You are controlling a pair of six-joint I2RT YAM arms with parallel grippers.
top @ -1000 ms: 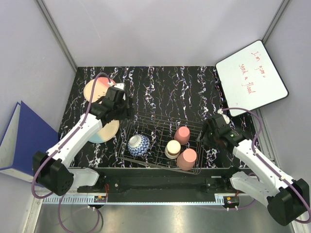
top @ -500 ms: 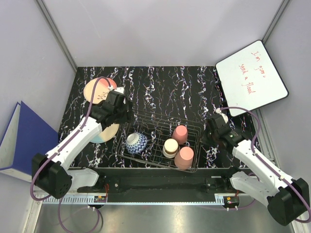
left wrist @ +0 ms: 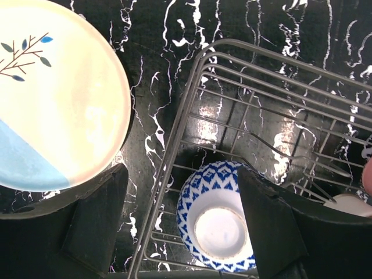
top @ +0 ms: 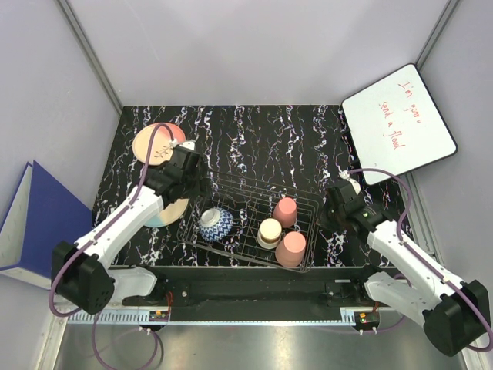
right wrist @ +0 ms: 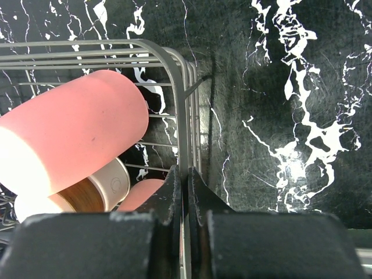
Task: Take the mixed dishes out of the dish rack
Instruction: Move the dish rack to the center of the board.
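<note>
Wire dish rack pinched in right gripper; left gripper gapes empty (above bowl).

Left arm and right arm: white link shells, black joint housings, black bases. Purple cable loops along each. Gripper fingers matte black, blocky, edges scuffed pale.

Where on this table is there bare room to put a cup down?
The widest bare patch is the far strip of table, between the pink-and-cream plate, the whiteboard and the dish rack. It is crowded on the left, where the blue-and-cream plate lies under the left arm, and tight right of the rack, where the right gripper clamps its rim.
</note>
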